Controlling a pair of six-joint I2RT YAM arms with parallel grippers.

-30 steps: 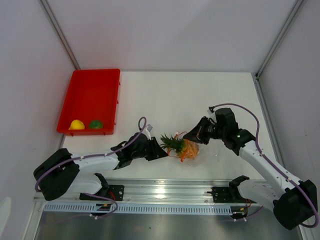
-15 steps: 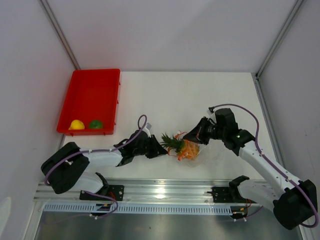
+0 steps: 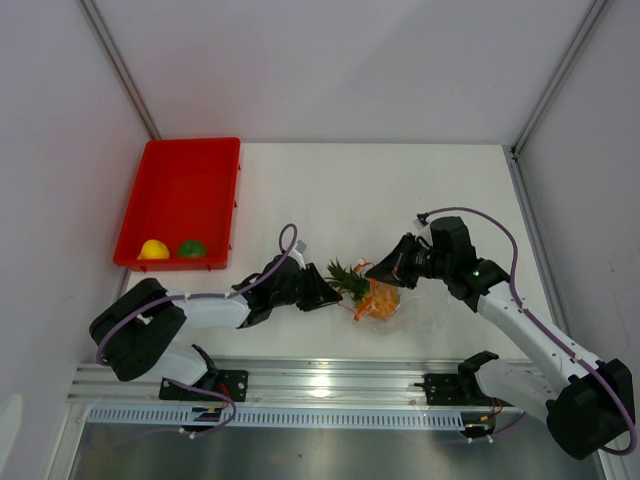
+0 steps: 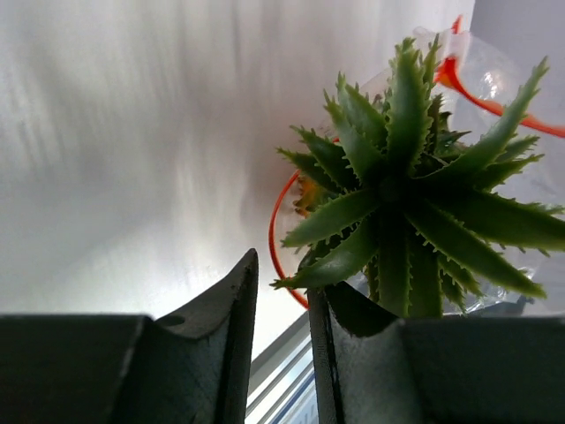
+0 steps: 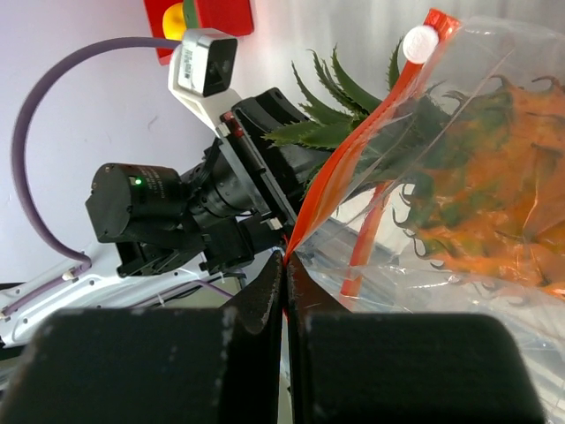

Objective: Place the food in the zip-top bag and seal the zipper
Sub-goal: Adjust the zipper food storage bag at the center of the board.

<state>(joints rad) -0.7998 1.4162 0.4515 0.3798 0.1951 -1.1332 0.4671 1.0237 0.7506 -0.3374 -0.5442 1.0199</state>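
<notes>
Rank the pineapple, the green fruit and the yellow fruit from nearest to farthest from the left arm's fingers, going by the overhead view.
From the left arm's fingers:
1. Pineapple: just to their right, its body in the bag.
2. Green fruit: off to the left and farther back, in the red tray.
3. Yellow fruit: beside the green one, farther left in the tray.

Bright, even light; left-wrist background streaky, blurred.

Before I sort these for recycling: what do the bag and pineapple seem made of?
The bag: thin clear plastic film, glossy and crinkled, by its glints and creases. The pineapple: probably moulded plastic, matte, with stiff serrated green leaves and bumpy orange body; possibly rubbery.
</notes>
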